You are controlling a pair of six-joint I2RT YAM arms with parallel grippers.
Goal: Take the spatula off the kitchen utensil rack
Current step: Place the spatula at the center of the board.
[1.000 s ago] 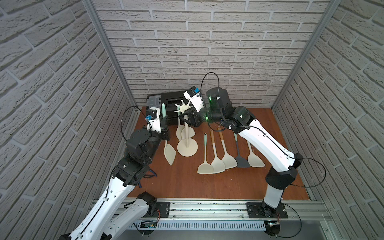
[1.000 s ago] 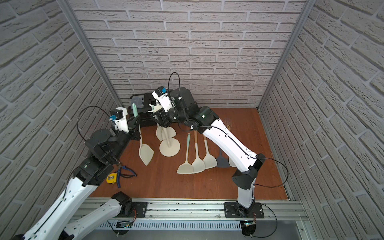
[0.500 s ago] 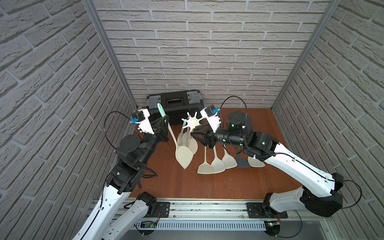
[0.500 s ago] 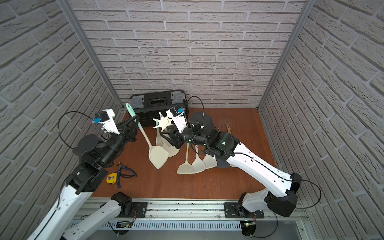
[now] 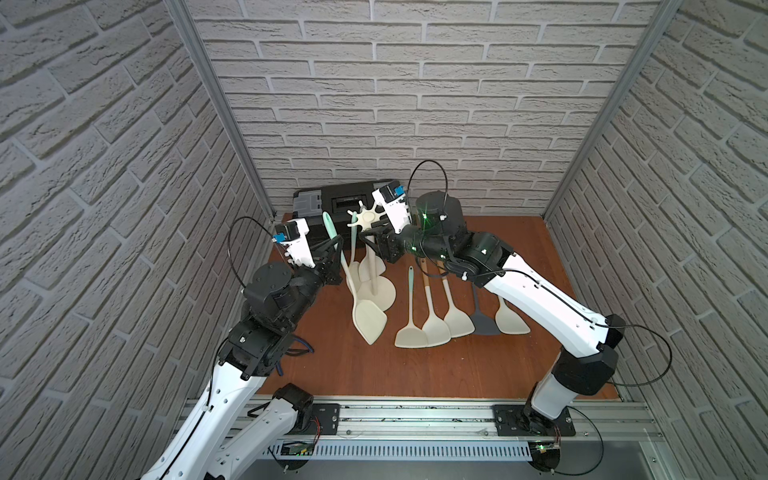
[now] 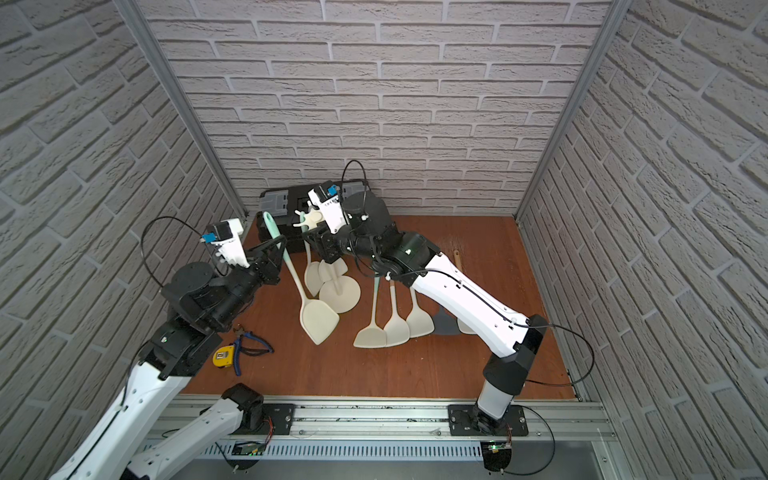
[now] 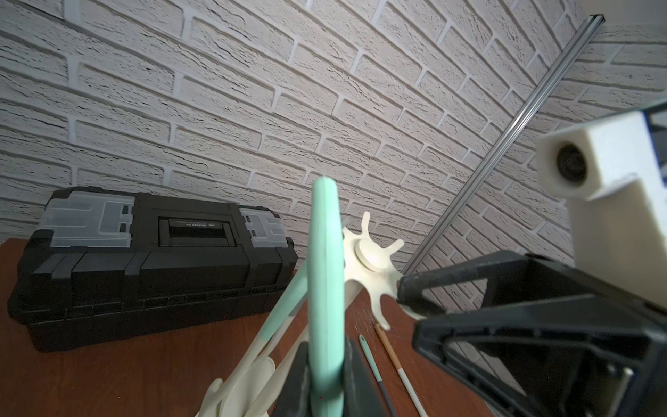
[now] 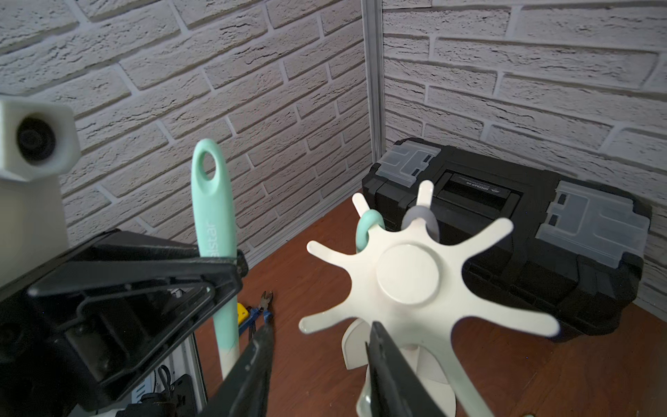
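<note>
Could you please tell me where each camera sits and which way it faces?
Top views: high in front, looking down at the table; left gripper and right gripper show.
Left wrist: on the left arm, facing the back wall; left gripper holds the spatula.
Right wrist: on the right arm, facing the back-left corner; right gripper at the rack.
Shared: both wrist views show spatula, rack, toolbox.

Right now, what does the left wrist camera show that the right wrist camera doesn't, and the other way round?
Only the left wrist view: two thin handles lying on the table. Only the right wrist view: the hole in the end of the mint spatula, blue pliers, a bit of yellow tape measure, and a mint loop and a grey loop hooked on the utensil rack's prongs. Both: the black toolbox, the rack's star crown, and that mint spatula clamped in the left hand.
</note>
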